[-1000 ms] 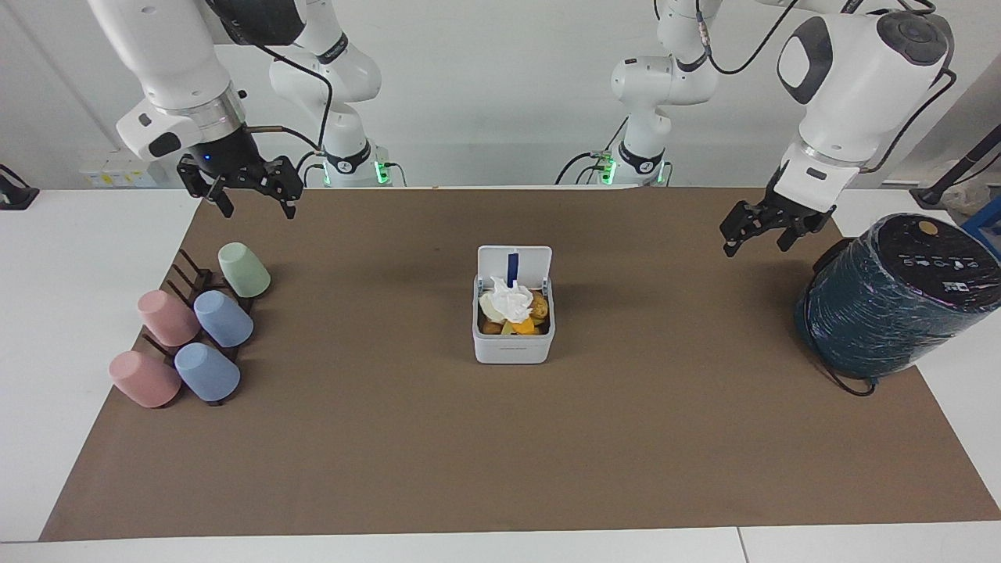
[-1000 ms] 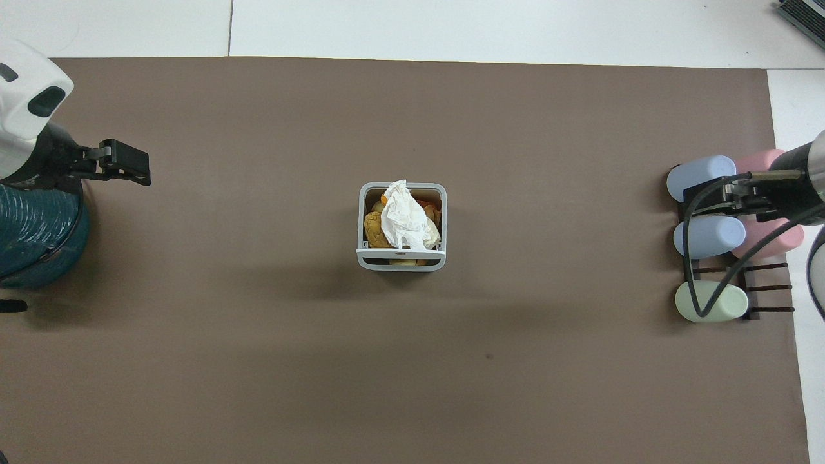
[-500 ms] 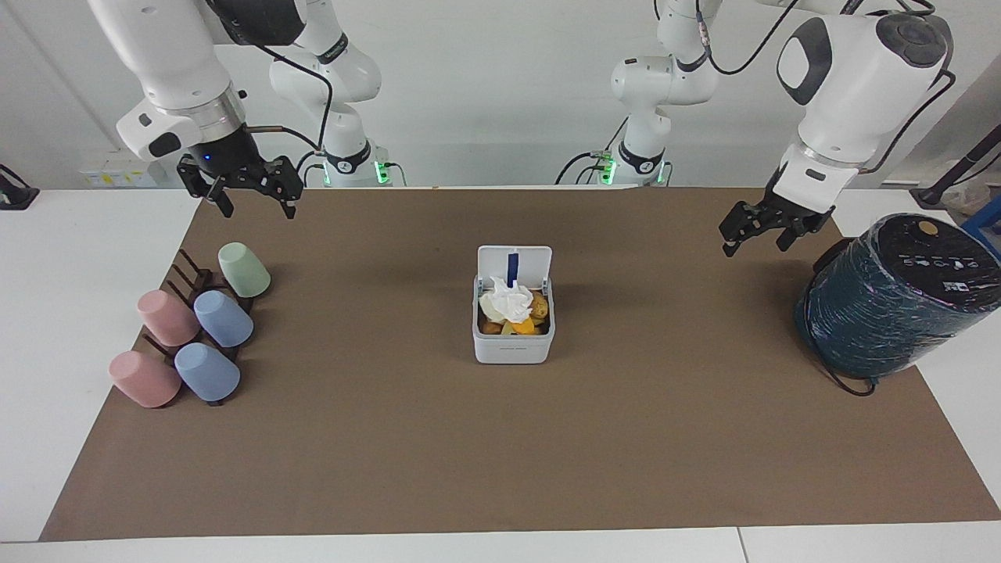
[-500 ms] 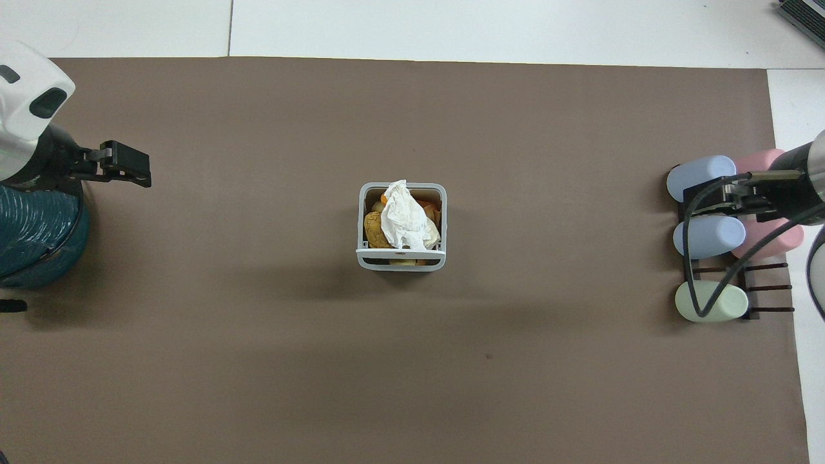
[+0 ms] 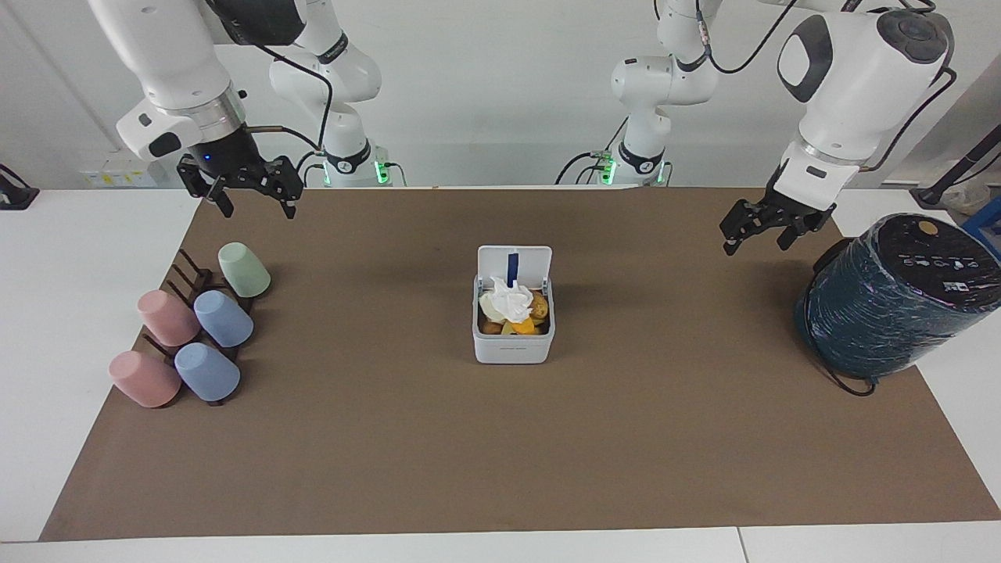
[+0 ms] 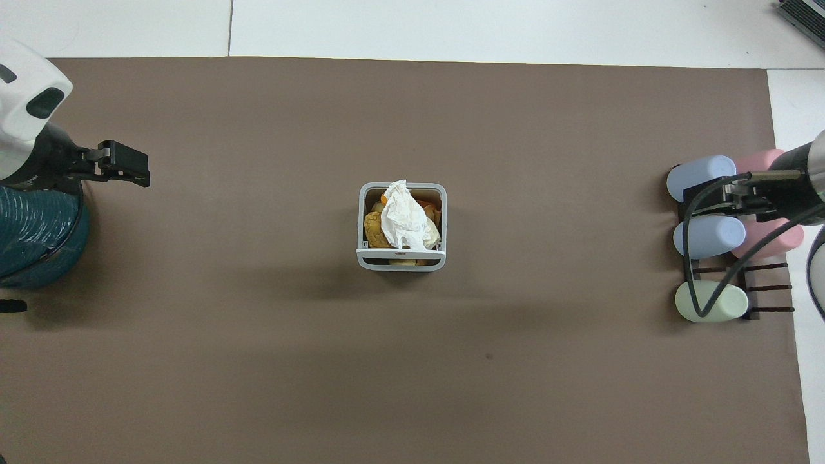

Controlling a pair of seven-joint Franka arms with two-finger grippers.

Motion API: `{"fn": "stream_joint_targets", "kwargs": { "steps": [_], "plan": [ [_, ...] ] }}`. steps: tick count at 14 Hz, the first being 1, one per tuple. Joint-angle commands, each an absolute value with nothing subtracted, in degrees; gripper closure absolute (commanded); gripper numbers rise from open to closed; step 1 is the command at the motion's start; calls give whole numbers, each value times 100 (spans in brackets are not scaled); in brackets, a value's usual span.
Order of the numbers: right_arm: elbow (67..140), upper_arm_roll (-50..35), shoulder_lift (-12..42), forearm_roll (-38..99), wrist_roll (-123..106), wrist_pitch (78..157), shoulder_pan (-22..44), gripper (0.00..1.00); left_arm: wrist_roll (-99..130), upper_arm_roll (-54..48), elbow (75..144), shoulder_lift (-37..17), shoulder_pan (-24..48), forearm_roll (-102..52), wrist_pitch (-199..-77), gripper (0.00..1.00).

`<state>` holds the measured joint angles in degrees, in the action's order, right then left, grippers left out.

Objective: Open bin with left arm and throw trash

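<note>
Pastel cups (image 5: 195, 332) and teal cylinder (image 5: 891, 297) at table's ends

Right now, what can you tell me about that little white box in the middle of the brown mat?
The bin is a small white square box with rounded corners, plastic by the look of it. Its hinged lid stands open and upright on the side nearer the robots, with a blue strip down its inner face. It sits upright at the middle of the brown mat. Inside lie a crumpled white tissue, a tan crumbly lump and an orange piece. Nothing else touches it.
</note>
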<state>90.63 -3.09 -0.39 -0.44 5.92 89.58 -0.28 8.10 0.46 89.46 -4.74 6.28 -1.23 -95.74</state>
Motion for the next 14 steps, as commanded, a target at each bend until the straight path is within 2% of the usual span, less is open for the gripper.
{"fn": "stream_joint_targets", "kwargs": {
  "steps": [1, 14],
  "plan": [
    [9220, -299, -185, 79, 413, 8956, -62, 0, 389, 18, 9123, -299, 571, 0, -9677, 0],
    [9220, -299, -185, 79, 413, 8956, -62, 0, 88, 9, 9141, -281, 589, -9, -9642, 0]
  ]
}}
